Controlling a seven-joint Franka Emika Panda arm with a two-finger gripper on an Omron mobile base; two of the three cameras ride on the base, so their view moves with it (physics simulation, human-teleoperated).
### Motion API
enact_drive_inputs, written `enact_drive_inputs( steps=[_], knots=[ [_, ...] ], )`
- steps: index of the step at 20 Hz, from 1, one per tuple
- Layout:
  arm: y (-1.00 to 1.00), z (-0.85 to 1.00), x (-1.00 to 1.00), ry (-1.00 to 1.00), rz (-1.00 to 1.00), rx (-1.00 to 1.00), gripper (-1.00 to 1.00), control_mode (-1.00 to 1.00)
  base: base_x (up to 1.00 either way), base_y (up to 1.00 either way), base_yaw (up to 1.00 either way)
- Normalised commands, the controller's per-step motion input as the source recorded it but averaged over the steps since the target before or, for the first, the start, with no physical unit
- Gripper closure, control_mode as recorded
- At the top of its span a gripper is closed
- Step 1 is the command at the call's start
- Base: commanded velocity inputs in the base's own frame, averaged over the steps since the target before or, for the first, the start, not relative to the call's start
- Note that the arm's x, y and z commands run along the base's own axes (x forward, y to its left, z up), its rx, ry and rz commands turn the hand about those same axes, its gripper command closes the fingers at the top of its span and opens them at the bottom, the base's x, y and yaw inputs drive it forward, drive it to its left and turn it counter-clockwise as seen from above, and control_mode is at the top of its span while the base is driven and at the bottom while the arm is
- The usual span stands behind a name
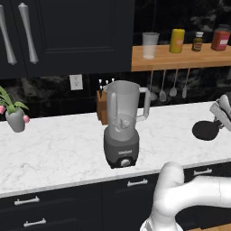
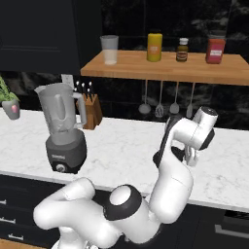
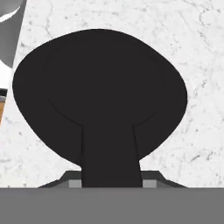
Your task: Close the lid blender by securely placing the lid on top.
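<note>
**Lid Gripped by Its Tab: Hazards Ahead of Transfer to the Jar**

**Current state.** The gripper (image 1: 218, 121) is closed on the lid (image 1: 205, 130), clamped on the small side tab. In the hand view the tab runs down between the finger tips and the disc (image 3: 99, 94) spreads out beyond them over the marble counter (image 1: 58, 149). Whether the lid rests on the counter or is just clear of it cannot be told. The blender (image 1: 122, 124) stands upright on the same counter, well apart from the lid, with its jar mouth open. From the blender, the lid lies far out on the jar's handle side.

**Hazards.**

1. Rotation in the grip. The hold is on a narrow tab at the edge, so the disc's weight hangs off-centre. A fast swing would likely let the lid pivot or slip out.
2. Collision with the jar. The jar is tall. An approach made too low would probably strike its handle or rim and could tip the blender.
3. Tilted seating. A lid brought in off-level may catch one side of the rim and sit askew.
4. Nearby items. The knife block (image 1: 102, 106) stands just behind the blender; an overshoot past the jar could hit it.
</note>
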Motion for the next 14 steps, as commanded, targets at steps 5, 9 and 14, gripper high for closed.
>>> enact_drive_inputs(
  steps=[5, 9, 14],
  knots=[
    [0.10, 1.00, -0.60, -0.27, -0.03, 0.31, 1.00, -1.00, 0.00, 0.00, 0.00],
    [0.33, 1.00, -0.42, -0.15, -0.03, 0.31, 1.00, -1.00, 0.00, 0.00, 0.00],
    [0.69, 1.00, -0.07, -0.03, -0.04, 0.27, 1.00, -1.00, 0.00, 0.00, 0.00]
  ],
)
